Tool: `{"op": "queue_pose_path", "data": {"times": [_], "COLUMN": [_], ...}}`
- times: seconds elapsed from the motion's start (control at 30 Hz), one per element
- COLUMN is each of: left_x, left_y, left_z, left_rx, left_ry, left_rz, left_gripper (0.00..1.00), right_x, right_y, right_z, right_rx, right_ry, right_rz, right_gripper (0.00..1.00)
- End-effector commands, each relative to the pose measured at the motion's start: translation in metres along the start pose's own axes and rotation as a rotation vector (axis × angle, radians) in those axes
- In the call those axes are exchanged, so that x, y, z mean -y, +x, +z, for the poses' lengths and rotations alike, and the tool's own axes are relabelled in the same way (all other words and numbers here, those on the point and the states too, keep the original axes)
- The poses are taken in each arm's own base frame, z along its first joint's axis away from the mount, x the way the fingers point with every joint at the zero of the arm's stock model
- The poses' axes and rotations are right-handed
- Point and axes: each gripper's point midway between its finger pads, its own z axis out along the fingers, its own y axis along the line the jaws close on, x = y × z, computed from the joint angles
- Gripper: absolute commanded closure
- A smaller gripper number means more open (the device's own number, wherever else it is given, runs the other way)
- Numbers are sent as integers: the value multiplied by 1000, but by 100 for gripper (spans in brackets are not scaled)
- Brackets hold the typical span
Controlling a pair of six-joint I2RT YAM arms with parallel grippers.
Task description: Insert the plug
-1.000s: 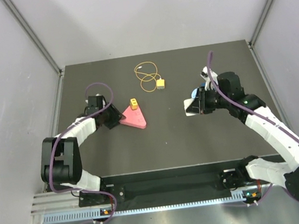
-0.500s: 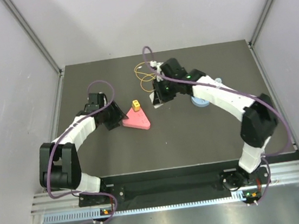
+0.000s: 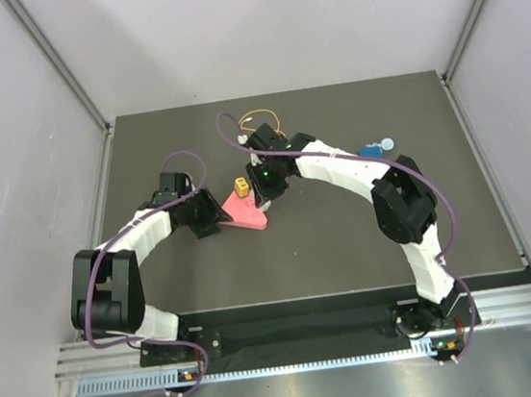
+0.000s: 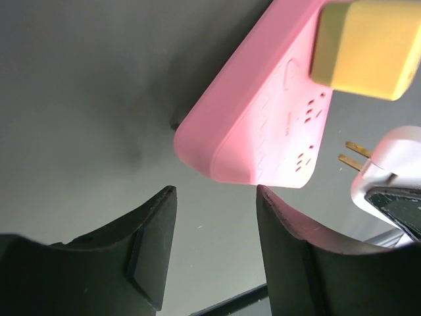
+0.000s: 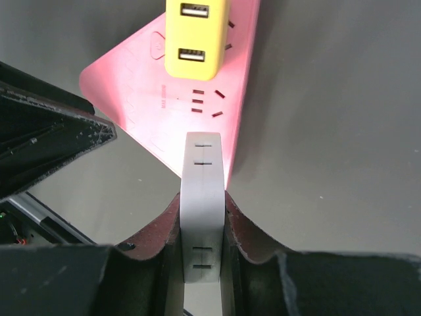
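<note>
A white plug (image 5: pixel 202 158) with two gold prongs (image 4: pixel 355 153) sits between the fingers of my right gripper (image 5: pixel 202 196), which is shut on it. The plug hovers by the right edge of a pink triangular power strip (image 3: pixel 246 216), just in front of its slots (image 5: pixel 205 105). In the left wrist view the prongs stand a little off the strip (image 4: pixel 250 125). A yellow USB block (image 3: pixel 241 184) is plugged into the strip's far part. My left gripper (image 4: pixel 214 197) is open and holds nothing, right by the strip's left corner (image 3: pixel 218 219).
A thin yellow-orange wire loop (image 3: pixel 258 118) lies at the back of the dark mat, its end hidden behind the right arm. A small blue and white object (image 3: pixel 373 150) lies at the right. Grey walls enclose the table on three sides.
My right arm has swung left from the right side of the mat, past the wire loop, to the pink strip, carrying the white plug. The left gripper stayed beside the strip.
</note>
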Motion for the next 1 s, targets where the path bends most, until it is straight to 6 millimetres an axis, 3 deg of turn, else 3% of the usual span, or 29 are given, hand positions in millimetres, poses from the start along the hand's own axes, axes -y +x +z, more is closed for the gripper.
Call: {"op": "queue_pose_path", "data": {"times": [0.0,0.23,0.77,0.97], "left_x": [13,5,31,27], "left_y": [-6,-5,-14,-17], "left_z": [-4,0,-16,-14], "left_rx": [34,25,63,77], "left_ry": [68,31,129,101], "left_rz": [8,-1,-16,-23], "left_gripper": [45,46,45,43], "right_x": [-23,-23,-30,-24], "right_y": [-12,-4,9,15], "right_z": [-2,4,6,13], "right_rx": [26,-7,-36,-47], "right_ry": [-31,-27,-32,-9], "right_rz": [-20,-14,-11,-3], "right_gripper": [100,100,100,100]}}
